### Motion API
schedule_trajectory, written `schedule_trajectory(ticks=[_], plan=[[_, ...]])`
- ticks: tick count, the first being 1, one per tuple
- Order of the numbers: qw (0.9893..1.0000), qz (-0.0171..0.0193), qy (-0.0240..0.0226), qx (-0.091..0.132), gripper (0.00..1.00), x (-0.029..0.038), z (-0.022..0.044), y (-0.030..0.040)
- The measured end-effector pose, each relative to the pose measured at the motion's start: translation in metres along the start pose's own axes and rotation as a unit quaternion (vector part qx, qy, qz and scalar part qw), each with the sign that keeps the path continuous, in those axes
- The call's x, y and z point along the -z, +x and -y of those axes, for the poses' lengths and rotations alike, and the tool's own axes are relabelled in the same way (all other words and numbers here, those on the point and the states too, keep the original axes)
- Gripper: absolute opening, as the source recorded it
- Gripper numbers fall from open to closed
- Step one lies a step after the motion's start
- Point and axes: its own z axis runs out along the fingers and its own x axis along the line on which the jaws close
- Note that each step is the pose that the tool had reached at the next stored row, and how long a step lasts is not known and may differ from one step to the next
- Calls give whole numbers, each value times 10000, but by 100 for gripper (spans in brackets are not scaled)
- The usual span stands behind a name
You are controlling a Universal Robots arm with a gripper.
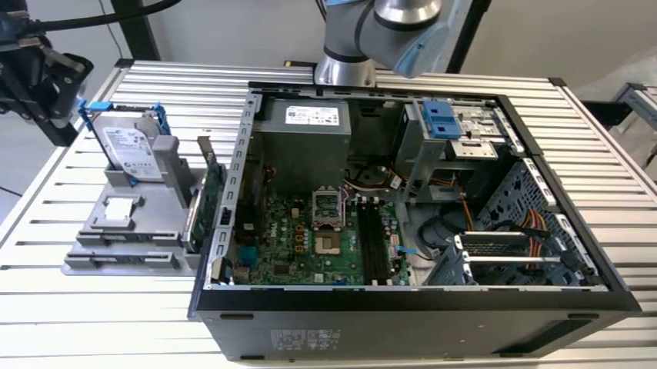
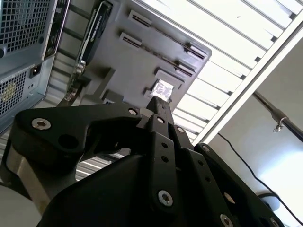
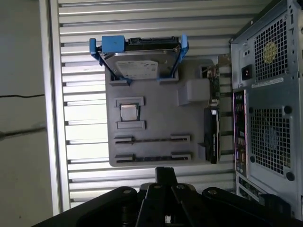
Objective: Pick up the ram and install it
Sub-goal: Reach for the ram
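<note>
- My gripper (image 3: 165,172) (image 2: 158,105) has its fingers pressed together into one narrow black tip. There is no gap and nothing between them in both wrist views.
- It hangs in the air and touches nothing. In the first wrist view the tip lines up just outside the edge of the grey tray (image 3: 156,120), on the side where the two long holders (image 3: 152,148) lie.
- The ram (image 3: 151,156) is, as far as I can tell, the thin dark stick standing on edge in the long holder closest to my tip. A like dark strip runs along the holder next to it. Both are seen edge-on, so I cannot tell more about them.
- Beyond the holders a small square chip (image 3: 128,112) sits in its own bracket on the tray.
- At the tray's far end a silver hard drive (image 3: 137,68) in a blue frame stands propped up.
- A green card (image 3: 211,137) stands on edge along the tray's side, just beside the computer case (image 3: 265,118).
- In the exterior view the tray lies at the exterior view's left of the open case, and both rest on the slatted metal table (image 1: 103,323).
- Inside the case the green board (image 1: 298,238) lies flat, with long black slots (image 1: 375,246) running along it.
- My arm (image 1: 344,69) rises from behind the case.
</note>
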Motion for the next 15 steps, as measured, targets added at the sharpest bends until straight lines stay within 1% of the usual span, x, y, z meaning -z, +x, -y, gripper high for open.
schedule_trajectory(ticks=[9,15], plan=[[10000,-2,-6,16,0,5,101,-7],[10000,-2,-7,27,0,6,113,-8]])
